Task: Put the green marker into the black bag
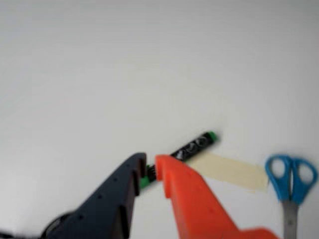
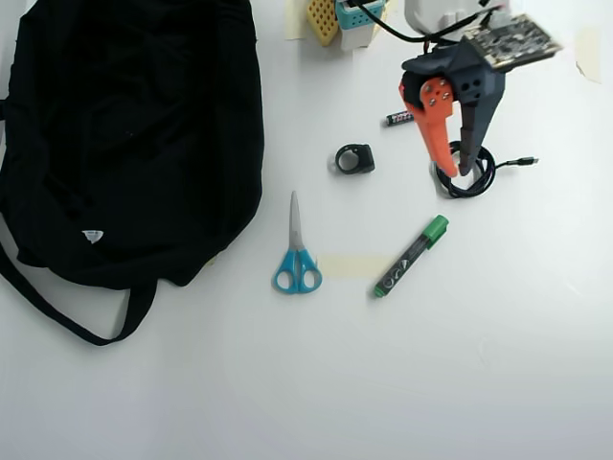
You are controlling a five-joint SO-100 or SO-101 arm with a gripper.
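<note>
The green marker (image 2: 410, 256) lies flat on the white table right of centre in the overhead view, green cap toward the upper right. In the wrist view the marker (image 1: 192, 146) runs diagonally away, its near green end showing in the narrow gap between my fingers. My gripper (image 2: 457, 172) hangs above and to the upper right of the marker, over a coiled cable. The gripper (image 1: 149, 164) is slightly open, one orange finger and one black, holding nothing. The black bag (image 2: 134, 144) fills the upper left of the overhead view, a strap trailing at its lower left.
Blue-handled scissors (image 2: 297, 259) (image 1: 291, 179) and a strip of beige tape (image 2: 350, 265) (image 1: 229, 170) lie left of the marker. A small black ring-shaped object (image 2: 354, 159), a battery (image 2: 400, 118) and the coiled black cable (image 2: 476, 180) sit near the arm's base.
</note>
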